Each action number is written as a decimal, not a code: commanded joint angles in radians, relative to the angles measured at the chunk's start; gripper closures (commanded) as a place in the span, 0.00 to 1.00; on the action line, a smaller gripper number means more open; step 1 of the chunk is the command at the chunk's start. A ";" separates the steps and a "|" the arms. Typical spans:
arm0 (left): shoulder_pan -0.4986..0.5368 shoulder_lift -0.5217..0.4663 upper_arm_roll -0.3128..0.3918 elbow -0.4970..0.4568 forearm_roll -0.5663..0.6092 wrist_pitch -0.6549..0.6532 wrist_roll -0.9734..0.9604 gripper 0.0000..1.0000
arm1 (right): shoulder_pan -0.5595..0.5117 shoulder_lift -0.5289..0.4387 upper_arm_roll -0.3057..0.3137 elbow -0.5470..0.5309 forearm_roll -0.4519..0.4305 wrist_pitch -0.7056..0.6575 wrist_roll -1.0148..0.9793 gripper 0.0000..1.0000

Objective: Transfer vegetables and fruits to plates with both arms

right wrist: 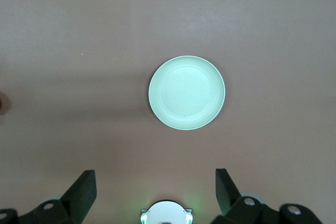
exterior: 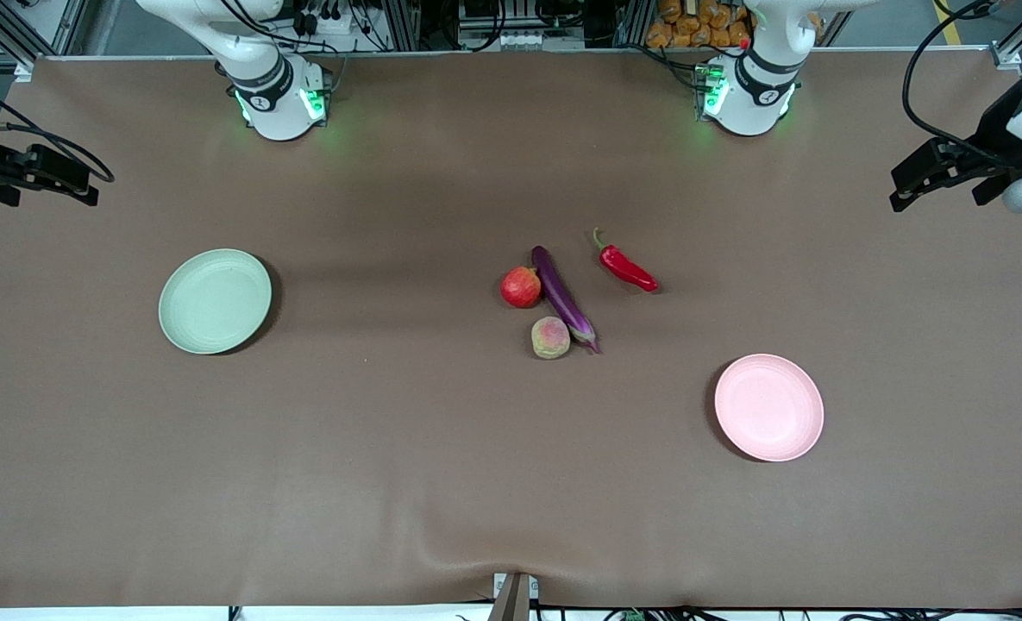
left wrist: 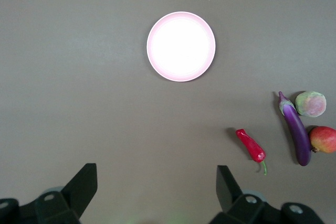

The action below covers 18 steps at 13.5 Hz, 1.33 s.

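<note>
At mid-table we log four pieces of produce in a tight cluster: pomegranate point(exterior: 521, 287) touching or nearly touching the eggplant point(exterior: 563, 297), peach point(exterior: 550, 337) just beside the eggplant's stem end and nearer the front camera, chili point(exterior: 627, 267) a little apart toward the left arm's end. Both plates are bare: green plate point(exterior: 215, 301) toward the right arm's end, pink plate point(exterior: 769, 407) toward the left arm's end and nearer the camera than the cluster. Left gripper point(left wrist: 157, 190) hangs high above the table at its own end, fingers spread wide, nothing between them; right gripper point(right wrist: 155, 190) likewise high at its end, spread and empty. Nothing has been transferred yet, by our judgement. Risks we foresee: fingers coming down on the pomegranate or peach could nudge the eggplant, since there is hardly any gap; the round fruits may roll once bumped or released on a shallow plate; the eggplant looks glossy and long, so an off-centre pinch could let it tip or slip; both arms reaching into the same cluster at once could collide. Count: two fruits, two vegetables, two plates, two arms, two grippers.
</note>
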 commanded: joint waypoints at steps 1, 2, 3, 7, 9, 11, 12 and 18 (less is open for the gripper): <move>0.002 0.005 0.001 0.008 -0.001 -0.020 0.025 0.00 | -0.016 -0.013 0.010 -0.010 0.014 -0.010 -0.017 0.00; 0.001 0.005 -0.001 0.001 -0.001 -0.023 0.025 0.00 | -0.017 -0.011 0.010 -0.010 0.014 -0.010 -0.017 0.00; 0.001 0.007 -0.001 -0.010 -0.001 -0.023 0.024 0.00 | -0.017 -0.011 0.010 -0.010 0.014 -0.010 -0.015 0.00; -0.011 0.038 -0.017 -0.071 -0.014 0.014 -0.013 0.00 | -0.016 -0.011 0.010 -0.010 0.014 -0.013 -0.015 0.00; -0.011 0.054 -0.059 -0.166 -0.015 0.150 -0.112 0.00 | -0.016 -0.011 0.010 -0.010 0.014 -0.013 -0.015 0.00; -0.011 0.087 -0.125 -0.263 -0.001 0.288 -0.201 0.00 | -0.017 -0.011 0.010 -0.010 0.014 -0.013 -0.015 0.00; -0.011 0.105 -0.152 -0.312 0.000 0.366 -0.249 0.00 | -0.019 -0.011 0.010 -0.010 0.014 -0.013 -0.015 0.00; -0.134 0.254 -0.200 -0.452 0.063 0.607 -0.569 0.00 | -0.019 -0.002 0.008 -0.009 0.014 -0.033 -0.017 0.00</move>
